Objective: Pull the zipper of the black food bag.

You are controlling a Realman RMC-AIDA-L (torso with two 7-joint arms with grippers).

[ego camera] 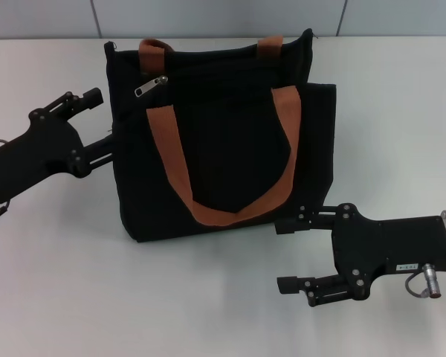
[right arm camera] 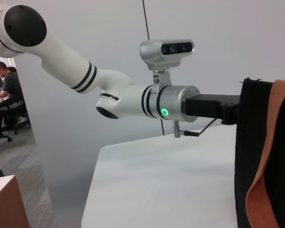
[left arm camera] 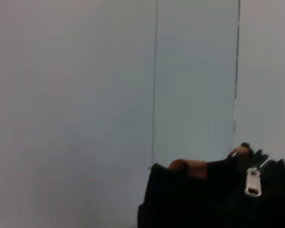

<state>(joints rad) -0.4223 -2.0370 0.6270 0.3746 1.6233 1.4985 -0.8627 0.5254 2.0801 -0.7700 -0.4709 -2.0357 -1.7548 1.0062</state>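
Note:
The black food bag (ego camera: 223, 156) stands upright on the white table (ego camera: 386, 111), with two rust-brown handles (ego camera: 171, 160). The zipper's silver pull tab (ego camera: 150, 85) sits near the bag's top left corner. It also shows in the left wrist view (left arm camera: 252, 182). My left gripper (ego camera: 102, 119) is open beside the bag's left edge, its lower finger touching the fabric. My right gripper (ego camera: 286, 255) is open at the bag's bottom right corner, its upper finger by the lower edge. The bag also shows in the right wrist view (right arm camera: 256, 156).
A grey wall (ego camera: 208, 18) runs behind the table's far edge. The right wrist view shows my white left arm (right arm camera: 128, 97) reaching to the bag, and a seated person (right arm camera: 7, 95) far off beyond the table.

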